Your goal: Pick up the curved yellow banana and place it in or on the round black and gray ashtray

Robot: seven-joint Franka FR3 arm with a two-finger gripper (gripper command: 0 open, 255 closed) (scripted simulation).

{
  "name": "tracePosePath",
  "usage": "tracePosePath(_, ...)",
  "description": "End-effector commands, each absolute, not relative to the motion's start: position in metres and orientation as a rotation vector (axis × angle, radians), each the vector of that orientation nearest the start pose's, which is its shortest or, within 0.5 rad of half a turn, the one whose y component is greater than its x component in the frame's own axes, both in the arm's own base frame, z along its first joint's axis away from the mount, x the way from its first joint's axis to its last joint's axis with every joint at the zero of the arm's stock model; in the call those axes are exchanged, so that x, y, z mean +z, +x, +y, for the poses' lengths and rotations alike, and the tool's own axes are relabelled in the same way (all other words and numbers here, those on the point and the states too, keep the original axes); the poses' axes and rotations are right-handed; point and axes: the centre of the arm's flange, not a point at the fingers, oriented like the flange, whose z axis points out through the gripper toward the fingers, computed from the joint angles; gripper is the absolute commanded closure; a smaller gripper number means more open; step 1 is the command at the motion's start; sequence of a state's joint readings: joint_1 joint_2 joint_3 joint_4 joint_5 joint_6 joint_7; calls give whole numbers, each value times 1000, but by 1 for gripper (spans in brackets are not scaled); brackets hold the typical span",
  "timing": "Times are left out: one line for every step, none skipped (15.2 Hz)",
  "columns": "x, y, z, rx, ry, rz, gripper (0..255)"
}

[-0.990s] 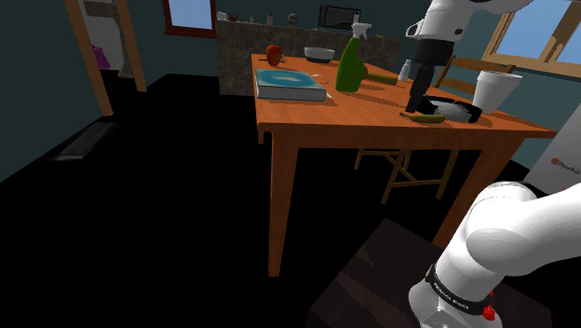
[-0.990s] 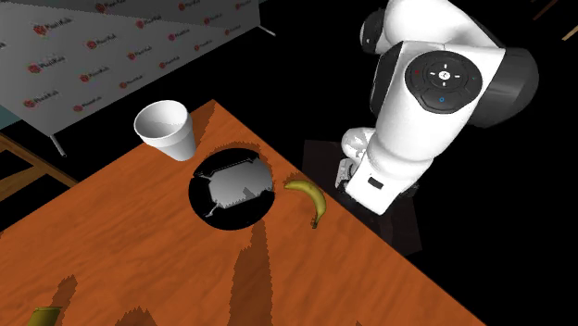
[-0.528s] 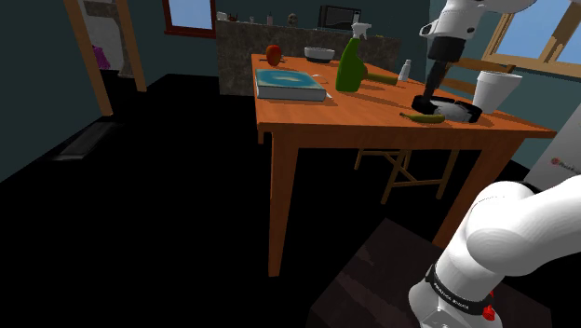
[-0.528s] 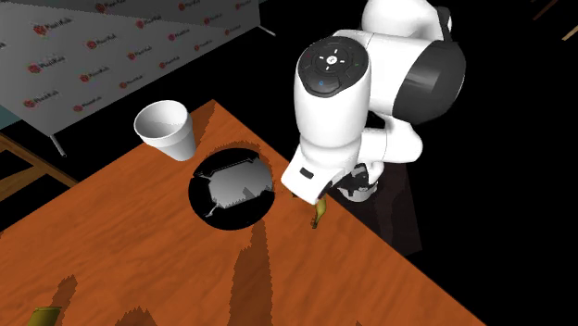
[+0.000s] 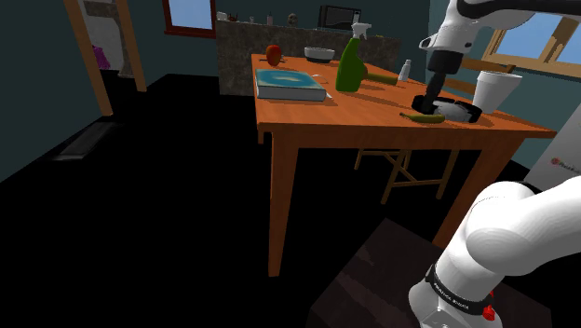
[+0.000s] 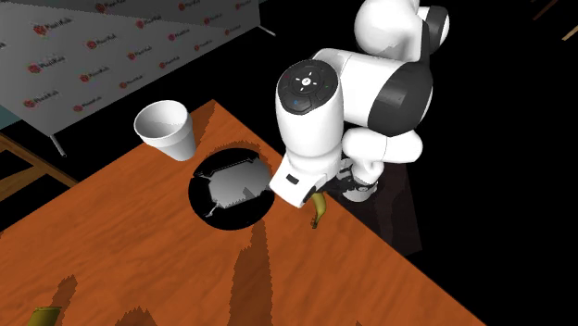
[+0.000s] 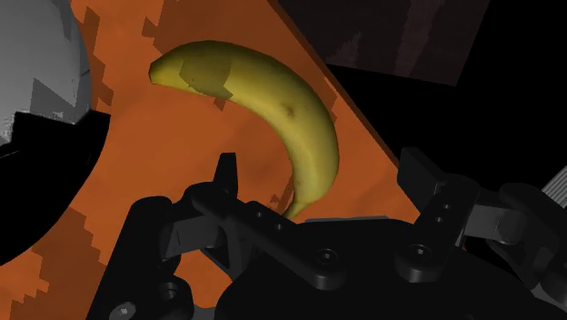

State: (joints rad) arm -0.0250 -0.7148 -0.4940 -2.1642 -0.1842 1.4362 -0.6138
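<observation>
The gripper (image 7: 323, 177) hung with fingers apart above the orange table (image 7: 173, 136), the yellow banana (image 7: 273, 100) reaching between them, the ashtray (image 7: 45, 177) nearby

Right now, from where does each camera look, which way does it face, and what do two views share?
Shoulder view: beside the stand, facing across the table toward the claw; the arm shows at lower right.
Second exterior view: high up, looking down on ashtray and arm.
Wrist view: on the hand, facing the banana, with the claw's fingers open.
Both exterior views share the white cup beside the ashtray.
</observation>
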Motion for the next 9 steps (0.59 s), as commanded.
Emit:
tracePosePath(597, 260, -235, 3, -2974, -294, 0)
tracePosePath(597, 260, -235, 3, -2974, -294, 0)
tracePosePath(597, 260, -235, 3, -2974, -294, 0)
tracePosePath(597, 260, -235, 3, -2974, -294, 0)
tracePosePath(597, 260, -235, 3, -2974, -294, 0)
tracePosePath(597, 260, -235, 3, -2974, -294, 0)
tracePosePath(597, 260, -235, 3, -2974, -294, 0)
tracePosePath(597, 260, -235, 3, -2974, -294, 0)
tracePosePath(597, 260, -235, 3, -2974, -294, 255)
